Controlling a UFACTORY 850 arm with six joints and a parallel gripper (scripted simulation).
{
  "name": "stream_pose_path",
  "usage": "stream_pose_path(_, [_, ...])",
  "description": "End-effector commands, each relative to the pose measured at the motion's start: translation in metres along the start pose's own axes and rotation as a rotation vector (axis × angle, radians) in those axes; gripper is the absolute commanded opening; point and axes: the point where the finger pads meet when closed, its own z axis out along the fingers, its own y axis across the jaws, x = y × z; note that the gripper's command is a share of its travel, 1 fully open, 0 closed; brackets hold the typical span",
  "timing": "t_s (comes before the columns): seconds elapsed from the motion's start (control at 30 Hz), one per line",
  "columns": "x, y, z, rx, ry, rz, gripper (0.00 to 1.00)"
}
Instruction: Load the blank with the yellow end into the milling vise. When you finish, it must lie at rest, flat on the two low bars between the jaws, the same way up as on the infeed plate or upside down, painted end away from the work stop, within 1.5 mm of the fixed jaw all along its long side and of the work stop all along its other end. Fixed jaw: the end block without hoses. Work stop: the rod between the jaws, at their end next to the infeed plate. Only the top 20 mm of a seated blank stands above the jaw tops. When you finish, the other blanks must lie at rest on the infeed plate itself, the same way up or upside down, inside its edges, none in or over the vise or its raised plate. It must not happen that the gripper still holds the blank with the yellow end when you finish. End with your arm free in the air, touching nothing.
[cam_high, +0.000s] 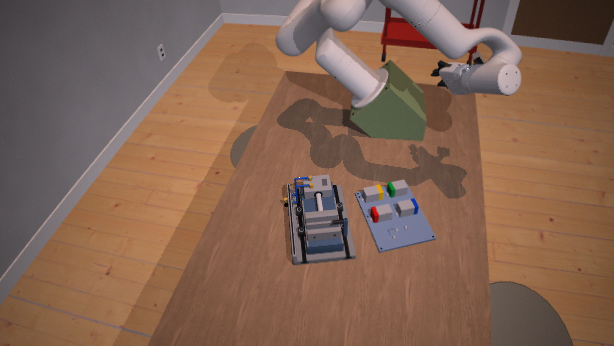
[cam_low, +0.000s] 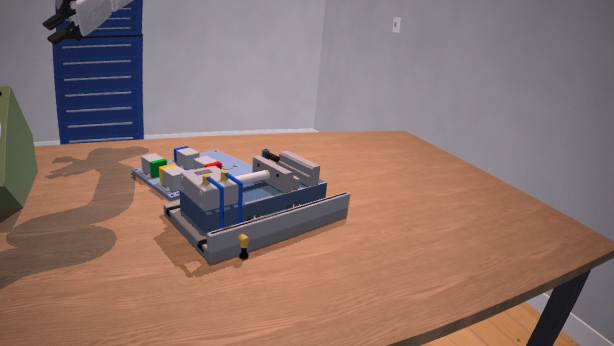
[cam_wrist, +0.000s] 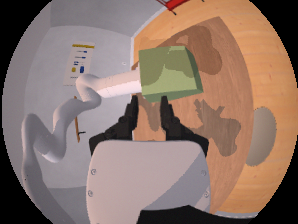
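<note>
- The grey and blue milling vise (cam_high: 320, 220) stands on its grey raised plate (cam_high: 350, 254) near the middle of the brown wooden worktop (cam_high: 250, 300); the gap between its jaws holds no blank, only the low bars and a thin dark rod (cam_high: 340, 220) on the side toward the infeed plate.
- The block with blue hoses (cam_high: 316, 185) sits at the vise end nearer the worktop's far edge; a white cylinder (cam_high: 318, 201) runs from it toward the middle jaw.
- Just beside the vise, toward the worktop's right edge and apart from it, lies the flat light-blue infeed plate (cam_high: 410, 237), carrying four grey rectangular blanks in two rows.
- In the nearer row lie the grey blank with the red end (cam_high: 381, 213) and the grey blank with the blue end (cam_high: 407, 207).
- In the farther row lie the grey blank with the yellow end (cam_high: 374, 193) and the grey blank with the green end (cam_high: 398, 188).
- The yellow-ended blank rests flat on the plate, its long axis running roughly across the worktop, left edge to right edge; the painted end points toward the right edge, facing the green end of its neighbour.
- The green wedge-shaped pedestal (cam_high: 400, 115) carries the white arm near the far edge.
- The black pincer (cam_high: 439, 75) hangs high over the far right corner, well apart from the blanks, fingers partly closed around nothing.
</note>
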Motion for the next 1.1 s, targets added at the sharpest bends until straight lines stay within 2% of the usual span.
stream_pose_path(0.0, [0.0,0.0,-0.001,-0.002,0.0,0.0,0.4])
stream_pose_path(0.2, [0.0,0.0,-0.001,-0.002,0.0,0.0,0.4])
stream_pose_path(0.23, [0.0,0.0,-0.001,-0.002,0.0,0.0,1.0])
stream_pose_path(0.77, [0.0,0.0,-0.001,-0.002,0.0,0.0,1.0])
stream_pose_path(1.07, [-0.029,-0.005,-0.016,-0.181,-0.028,0.099,1.0])
